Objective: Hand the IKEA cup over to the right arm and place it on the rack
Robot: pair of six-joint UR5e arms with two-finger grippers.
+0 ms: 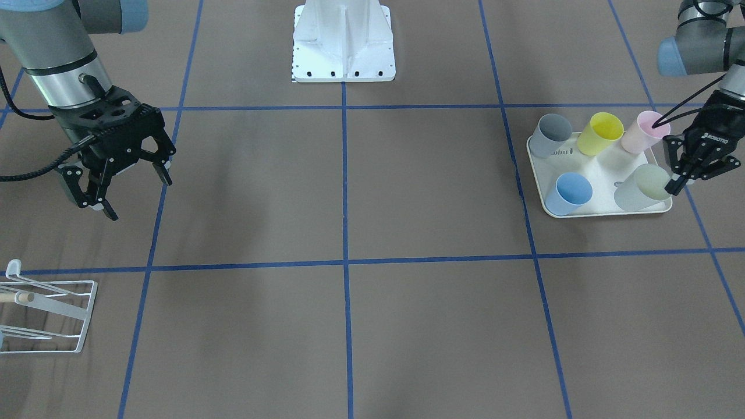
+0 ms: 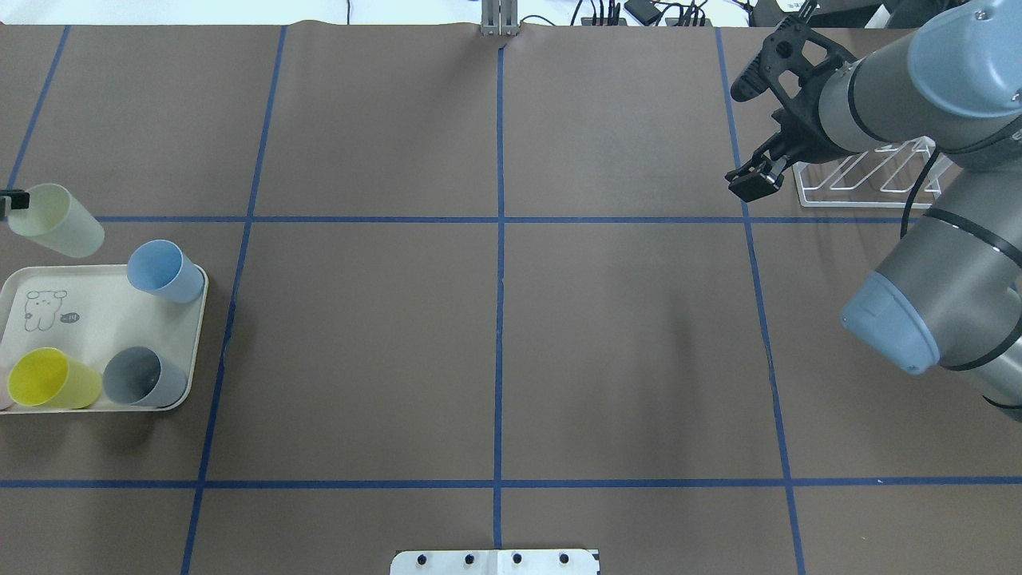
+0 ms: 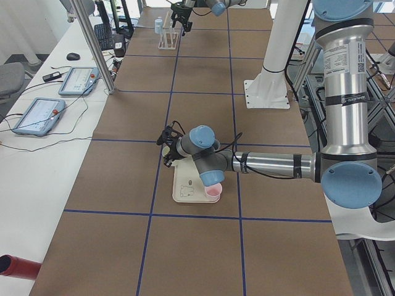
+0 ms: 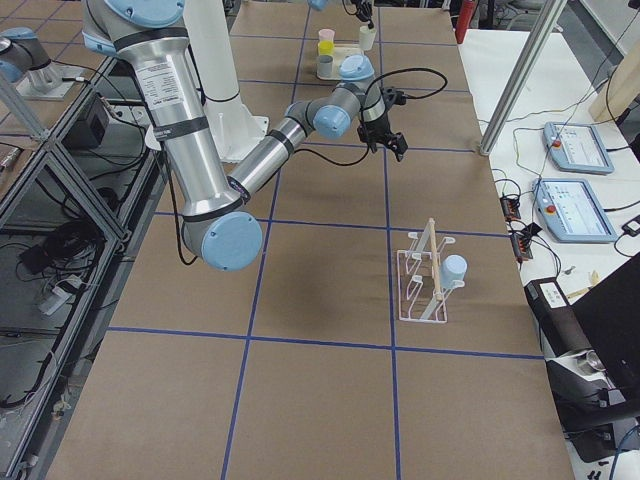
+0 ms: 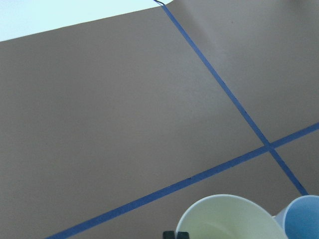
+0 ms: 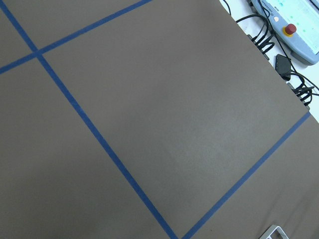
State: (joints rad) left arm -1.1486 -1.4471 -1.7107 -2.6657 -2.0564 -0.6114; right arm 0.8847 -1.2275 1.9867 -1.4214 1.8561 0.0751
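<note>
Cup: I've got the pale green cup (image 1: 640,187) at the operator-side corner of the tray, at the robot's left end of the counter. From overhead it leans with its mouth tipped outward. It looks raised off the tray, but I can't be sure.
Left pincer: the left pincer (image 1: 678,181) is clamped on that cup's rim. On the wrist camera I see its fingertips (image 5: 170,234) right at the lip.
Tray: the cream tray (image 2: 196,319) has a little animal drawing on it. It carries a blue cup (image 2: 164,271), a yellow cup (image 2: 48,379), a grey cup (image 2: 140,375) and a pink cup (image 1: 643,132), all upright. The blue cup is just beside the green one.
Right pincer: the right pincer (image 1: 137,192) has its jaws spread wide with nothing between them. It hangs over bare counter at the opposite end, well apart from the pale green cup.
Rack: the white wire rack (image 4: 425,275) with its wooden dowel handle (image 1: 14,297) stands near the right pincer, on the operators' side of it. A light-blue cup (image 4: 455,268) sits on its prongs.
Counter: the brown counter (image 1: 430,192) is gridded with blue tape lines (image 1: 344,174). A white base (image 1: 343,46) sits at the middle of the robot's edge.
</note>
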